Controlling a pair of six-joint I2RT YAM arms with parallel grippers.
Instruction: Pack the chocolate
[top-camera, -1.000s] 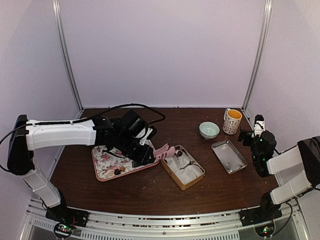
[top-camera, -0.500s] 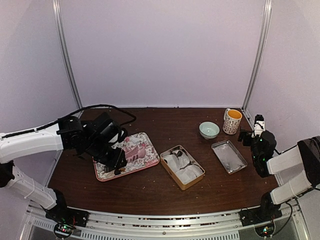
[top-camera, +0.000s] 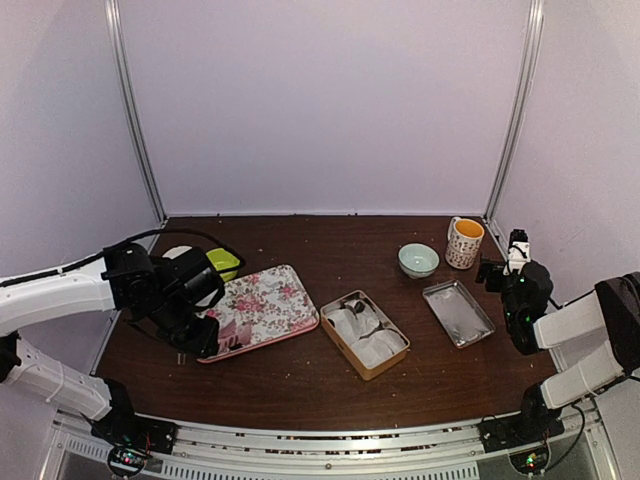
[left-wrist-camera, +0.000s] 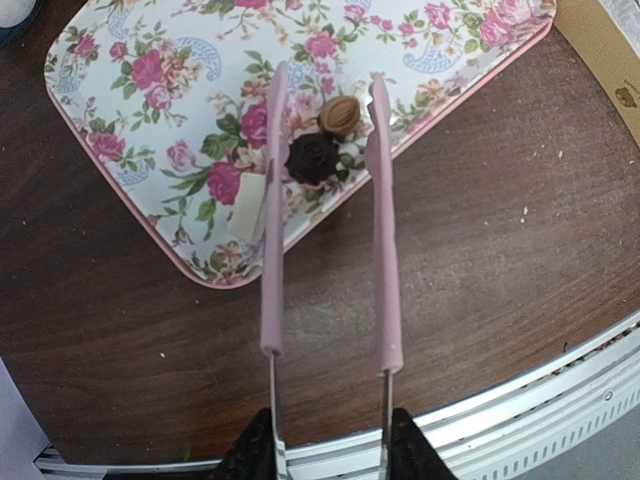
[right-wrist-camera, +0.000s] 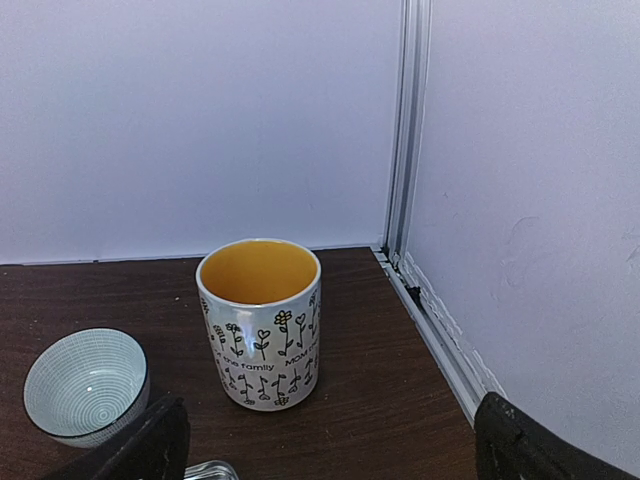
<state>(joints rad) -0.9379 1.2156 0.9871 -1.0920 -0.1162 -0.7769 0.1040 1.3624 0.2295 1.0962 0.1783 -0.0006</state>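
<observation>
Left gripper (left-wrist-camera: 330, 455), clamping pink tongs (left-wrist-camera: 383, 250), has swung from the box (top-camera: 365, 335) back to chocolate (left-wrist-camera: 312, 157) at the floral tray (left-wrist-camera: 130, 100)'s near edge; right gripper (right-wrist-camera: 335, 445) stays spread wide.

Chocolate (left-wrist-camera: 313, 158) on tray (left-wrist-camera: 130, 110) (tongs (left-wrist-camera: 385, 250) over it); box (top-camera: 364, 335) right; mug (right-wrist-camera: 260, 320) beside bowl (right-wrist-camera: 85, 385).

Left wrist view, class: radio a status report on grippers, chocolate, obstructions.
Left gripper shut on pink tongs; right gripper open, empty. Dark chocolate on floral tray, between tong arms, unpinched. Nothing blocking.
</observation>
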